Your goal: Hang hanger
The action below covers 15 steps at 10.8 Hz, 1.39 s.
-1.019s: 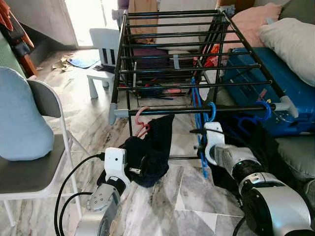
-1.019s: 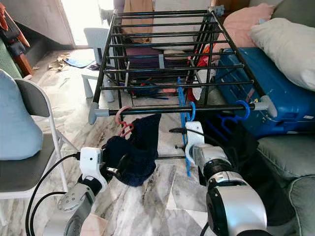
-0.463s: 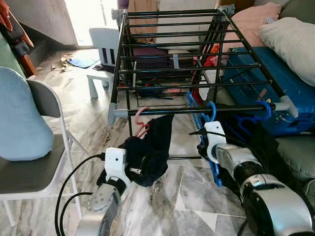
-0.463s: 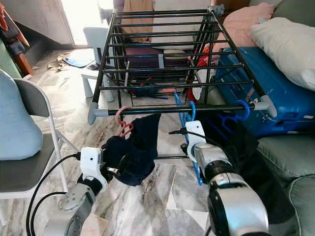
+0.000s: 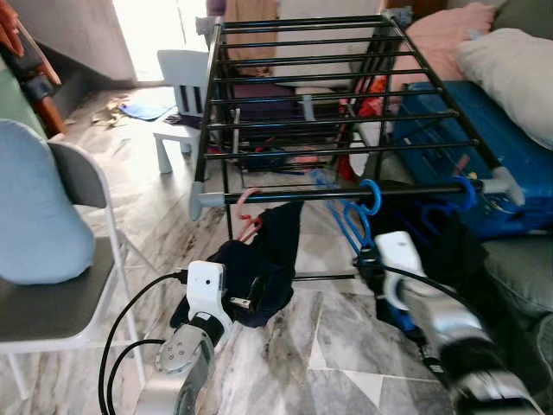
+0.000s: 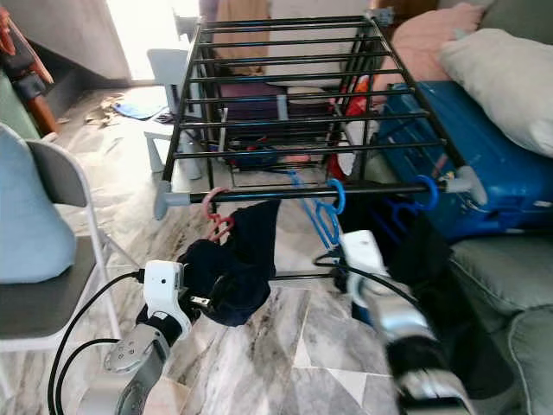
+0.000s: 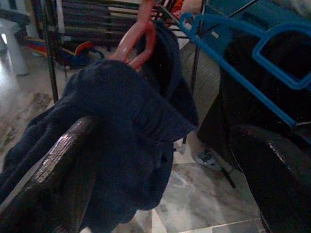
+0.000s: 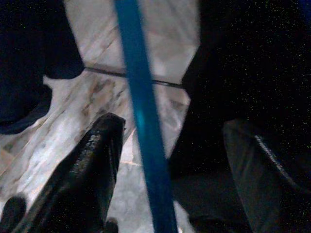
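Fingers [image 8: 92,170] of the right gripper [image 8: 170,170] stand wide apart in its wrist view, with the blue hanger [image 8: 143,126] running between them, touching neither as far as can be seen; nothing is gripped. In the head views that gripper [image 5: 373,259] sits low, just under the front bar of the black drying rack [image 5: 346,193], and is somewhat blurred. The blue hanger's hook [image 5: 371,195] is looped over that front bar, and its body slants down below the bar toward the gripper.

The left gripper [image 7: 160,160] also has its two fingers spread wide, one on each side of a dark navy garment [image 7: 112,131]; whether they press the cloth I cannot tell. The garment hangs from a pink hanger [image 5: 249,212], hooked on the same front bar, left of the blue one. In the left eye view the left gripper [image 5: 251,298] is in front of the lower folds of the garment, above marble floor [image 5: 294,363].

A second blue hook [image 5: 467,192] sits farther right on the bar. Beyond it lie a blue suitcase [image 5: 484,156] and a pale pillow [image 5: 510,73]. On the robot's left stands a grey chair [image 5: 60,294] with a light blue cushion [image 5: 34,207].
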Available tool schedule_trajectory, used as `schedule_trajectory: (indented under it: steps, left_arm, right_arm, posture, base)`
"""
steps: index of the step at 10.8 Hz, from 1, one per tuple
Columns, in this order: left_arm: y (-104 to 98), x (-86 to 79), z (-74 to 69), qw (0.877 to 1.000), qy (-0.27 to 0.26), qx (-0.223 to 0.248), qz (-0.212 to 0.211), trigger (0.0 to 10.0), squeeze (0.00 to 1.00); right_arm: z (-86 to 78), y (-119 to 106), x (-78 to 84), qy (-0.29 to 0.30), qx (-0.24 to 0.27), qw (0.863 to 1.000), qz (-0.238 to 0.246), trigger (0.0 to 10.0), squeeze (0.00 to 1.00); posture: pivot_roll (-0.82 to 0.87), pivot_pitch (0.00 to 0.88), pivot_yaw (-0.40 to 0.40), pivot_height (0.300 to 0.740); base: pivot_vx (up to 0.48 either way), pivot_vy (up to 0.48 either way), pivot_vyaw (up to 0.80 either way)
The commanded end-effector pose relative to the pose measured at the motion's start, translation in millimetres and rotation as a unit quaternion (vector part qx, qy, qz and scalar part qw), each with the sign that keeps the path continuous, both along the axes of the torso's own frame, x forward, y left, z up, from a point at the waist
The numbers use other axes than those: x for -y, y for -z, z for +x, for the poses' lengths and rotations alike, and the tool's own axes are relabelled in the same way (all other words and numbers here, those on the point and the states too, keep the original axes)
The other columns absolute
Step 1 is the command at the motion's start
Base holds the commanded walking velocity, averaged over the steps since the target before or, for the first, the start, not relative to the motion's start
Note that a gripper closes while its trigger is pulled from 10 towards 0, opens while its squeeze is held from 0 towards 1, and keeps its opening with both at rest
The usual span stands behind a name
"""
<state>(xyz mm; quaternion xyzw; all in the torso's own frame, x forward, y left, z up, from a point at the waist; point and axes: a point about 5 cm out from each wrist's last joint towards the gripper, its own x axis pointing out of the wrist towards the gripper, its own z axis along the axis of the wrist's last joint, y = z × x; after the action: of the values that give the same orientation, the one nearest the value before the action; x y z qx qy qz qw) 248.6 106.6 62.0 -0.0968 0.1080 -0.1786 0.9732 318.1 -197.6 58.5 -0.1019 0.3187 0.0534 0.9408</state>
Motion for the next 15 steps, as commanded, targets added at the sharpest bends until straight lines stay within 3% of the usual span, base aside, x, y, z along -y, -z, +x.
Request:
schedule_trajectory:
  steps: [1, 4, 8, 10, 13, 14, 15]
  left_arm:
    - [-2, 1.2, 0.5, 1.000, 0.002, 0.005, 0.008, 10.0, 0.00]
    - [-6, -3.1, 2.9, 1.000, -0.009, 0.012, 0.007, 10.0, 0.00]
    - [-4, -1.8, 1.3, 1.000, -0.006, 0.008, 0.011, 10.0, 0.00]
    - [-8, -12.1, 1.6, 0.999, -0.022, 0.018, 0.019, 10.0, 0.00]
    - [-16, -30.0, -5.3, 0.992, -0.081, 0.045, 0.084, 10.0, 0.00]
    - [-14, -33.4, -9.6, 0.991, -0.088, 0.041, 0.091, 10.0, 0.00]
    - [-13, -32.8, -10.1, 0.990, -0.091, 0.041, 0.098, 10.0, 0.00]
  right_arm:
    - [1.1, -11, 1.2, 0.002, 0.024, 1.000, 0.008, 10.0, 1.00]
    - [-24.4, -25, 6.4, -0.023, 0.062, 0.997, 0.027, 10.0, 1.00]
    - [-35.5, -30, 3.8, -0.021, 0.073, 0.996, 0.044, 10.0, 1.00]
    - [-42.4, -37, 0.9, -0.016, 0.099, 0.993, 0.064, 10.0, 1.00]
    - [-50.4, -42, -0.1, -0.012, 0.118, 0.990, 0.072, 10.0, 0.98]
    - [-51.9, -42, -1.2, -0.010, 0.131, 0.989, 0.074, 10.0, 0.00]
    - [-51.0, -41, -3.2, -0.009, 0.138, 0.987, 0.086, 10.0, 0.00]
  posture:
    - [-0.09, 0.000, 0.040, 0.740]
    - [-0.10, 0.000, 0.031, 0.740]
    - [-0.10, 0.000, 0.035, 0.740]
    - [-0.10, 0.000, 0.032, 0.740]
    - [-0.10, 0.000, 0.031, 0.740]
    - [-0.09, 0.000, 0.027, 0.740]
    - [-0.09, 0.000, 0.025, 0.740]
  base:
    - [0.000, 0.000, 0.00]
    - [0.000, 0.000, 0.00]
    - [0.000, 0.000, 0.00]
    - [0.000, 0.000, 0.00]
    - [0.000, 0.000, 0.00]
    - [0.000, 0.000, 0.00]
    - [0.000, 0.000, 0.00]
